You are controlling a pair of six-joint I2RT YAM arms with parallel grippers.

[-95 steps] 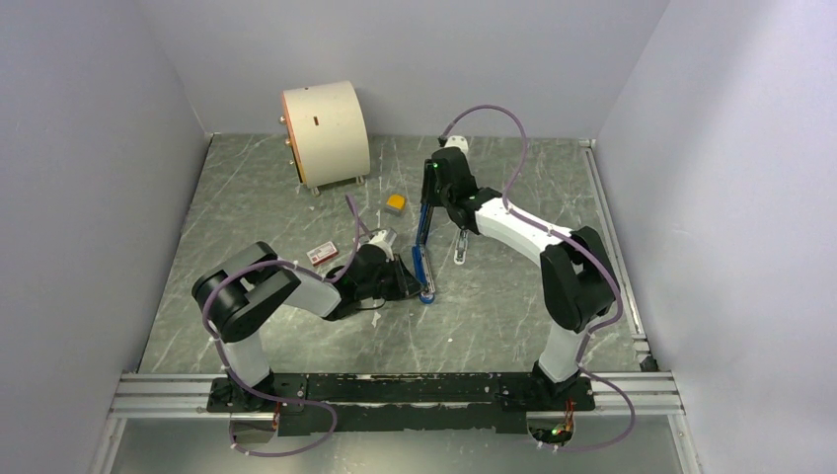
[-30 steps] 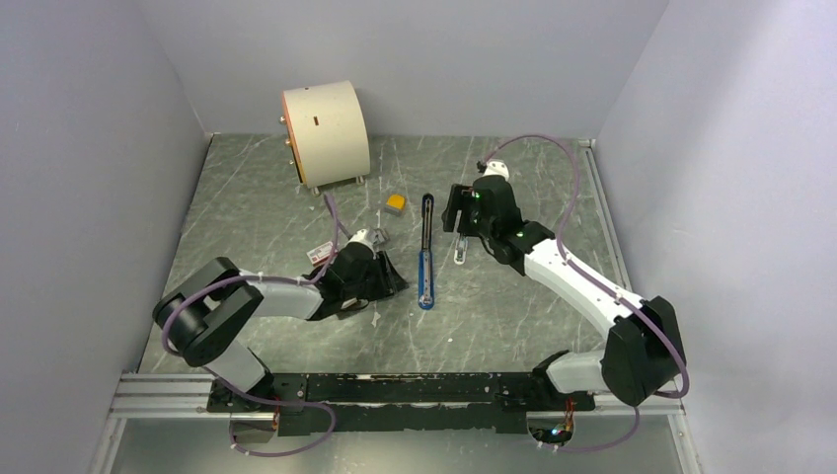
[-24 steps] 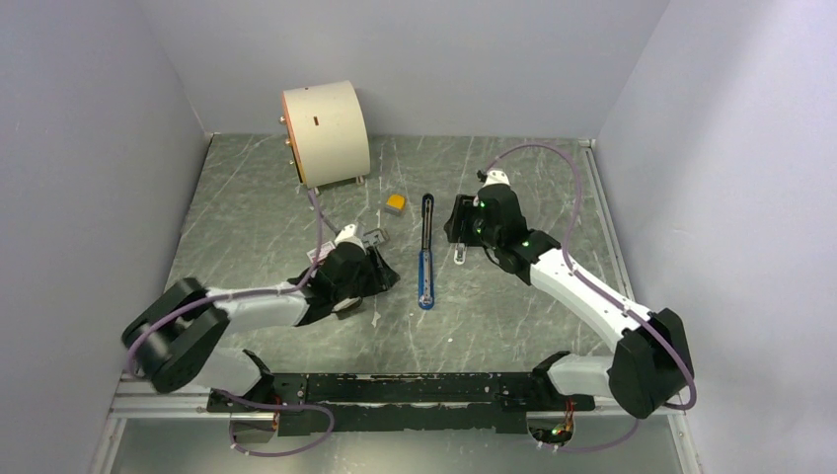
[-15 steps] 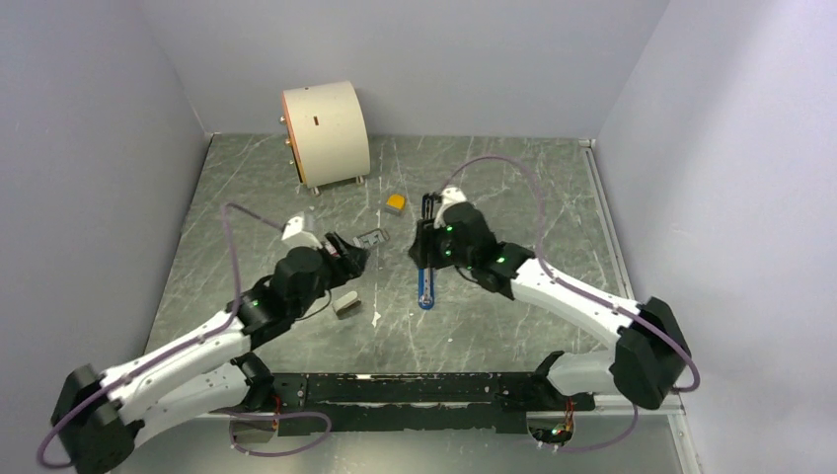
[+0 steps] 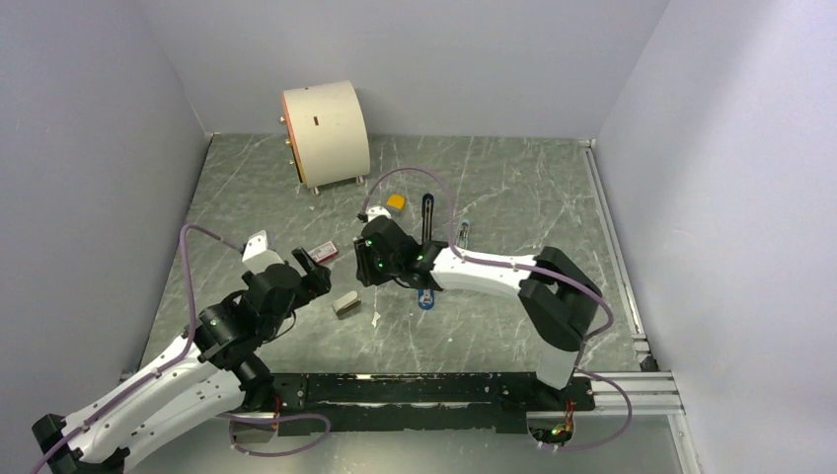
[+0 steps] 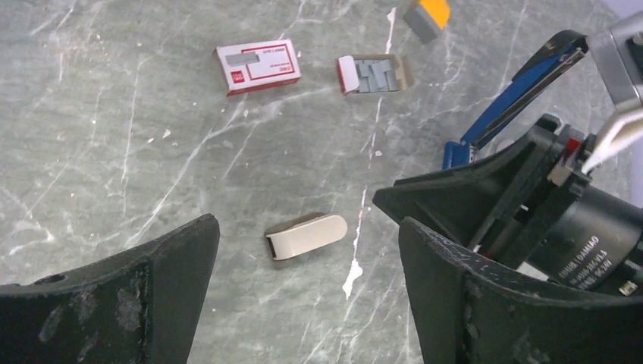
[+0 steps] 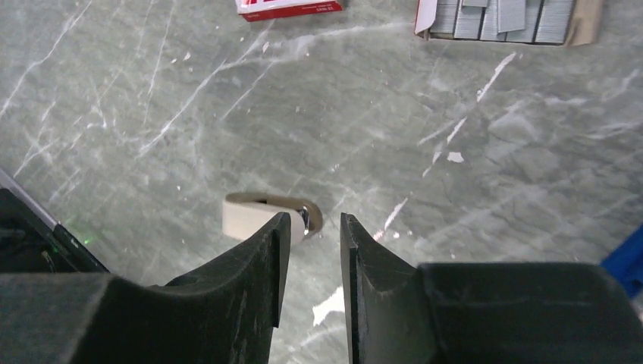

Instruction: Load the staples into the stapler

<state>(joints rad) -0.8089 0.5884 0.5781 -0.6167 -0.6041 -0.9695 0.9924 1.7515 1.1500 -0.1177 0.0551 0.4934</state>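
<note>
"What's the right hand up to?"

"It hangs low over the middle of the surface. Its two fingers stand nearly together, with only a slit between them and nothing in that slit. The left hand sits closer to the near-left corner, spread wide and empty too."

"And around them?"

"A little beige block lies on the surface between the two hands, and neither seems to touch it. Further toward the far edge there's a red-and-white box. Just beside it is an open card tray with the staples lying in it as short grey strips."

"The stapler?"

"The stapler lies folded open and flat, just right of the right hand, running from the near edge toward the far edge. I can't make out whether anything is in its channel."

"How would you pick a strip up?"

"Gingerly. A strip looks light, thin and stiff, but I'd guess it snaps if it's bent or squeezed hard. I'd pinch it by its long sides, near the middle, and lift it straight out of the tray. Bare metal is likely slick. The strips also lie close against each other, so the fingers would have to go in narrow."
</note>
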